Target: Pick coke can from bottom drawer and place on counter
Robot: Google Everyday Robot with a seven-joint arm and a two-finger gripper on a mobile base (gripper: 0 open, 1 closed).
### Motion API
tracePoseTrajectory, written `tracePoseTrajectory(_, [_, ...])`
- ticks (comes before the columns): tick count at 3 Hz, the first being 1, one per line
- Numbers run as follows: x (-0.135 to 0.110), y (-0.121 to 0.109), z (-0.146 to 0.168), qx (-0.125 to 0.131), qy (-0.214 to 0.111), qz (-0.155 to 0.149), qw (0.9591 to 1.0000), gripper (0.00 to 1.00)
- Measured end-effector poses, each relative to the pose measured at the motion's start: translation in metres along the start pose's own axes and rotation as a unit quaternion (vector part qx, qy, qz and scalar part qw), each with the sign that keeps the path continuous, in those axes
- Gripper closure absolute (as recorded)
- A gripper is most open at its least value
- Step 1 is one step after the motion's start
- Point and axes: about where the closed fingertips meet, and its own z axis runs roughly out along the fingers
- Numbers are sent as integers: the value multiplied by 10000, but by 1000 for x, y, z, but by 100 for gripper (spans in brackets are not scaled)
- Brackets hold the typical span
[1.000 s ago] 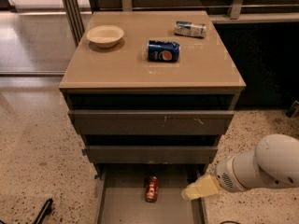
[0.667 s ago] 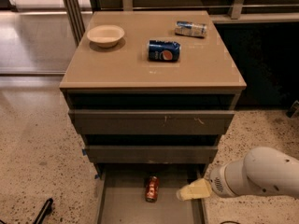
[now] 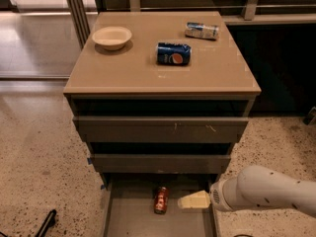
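Observation:
The coke can (image 3: pixel 161 200) lies on its side in the open bottom drawer (image 3: pixel 128 221), near the drawer's back. My gripper (image 3: pixel 193 200) reaches in from the right over the drawer, its pale tip just right of the can and apart from it. The white arm (image 3: pixel 266 190) extends from the lower right. The counter (image 3: pixel 148 73) is the tan top of the cabinet above.
On the counter sit a cream bowl (image 3: pixel 112 37), a dark blue Pepsi can (image 3: pixel 174 54) lying on its side, and a blue-and-white can (image 3: pixel 201 30) at the back right. The two upper drawers (image 3: pixel 160 129) are closed. A dark object (image 3: pixel 47 222) lies on the floor at lower left.
My gripper and arm have moved left over the bottom drawer, closer to the coke can. The can has not moved.

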Motion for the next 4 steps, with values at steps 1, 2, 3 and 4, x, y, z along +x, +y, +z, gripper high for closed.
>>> tracePoseTrajectory(1, [-1,1,2,-8,3,26,10000,19])
tracePoseTrajectory(2, [-1,1,2,-8,3,26,10000,42])
tracePoseTrajectory(3, [-1,5,-1,-18,2,-93,10000,41])
tracePoseTrajectory(4, [1,3,20,-120,-12,-20,9999,17])
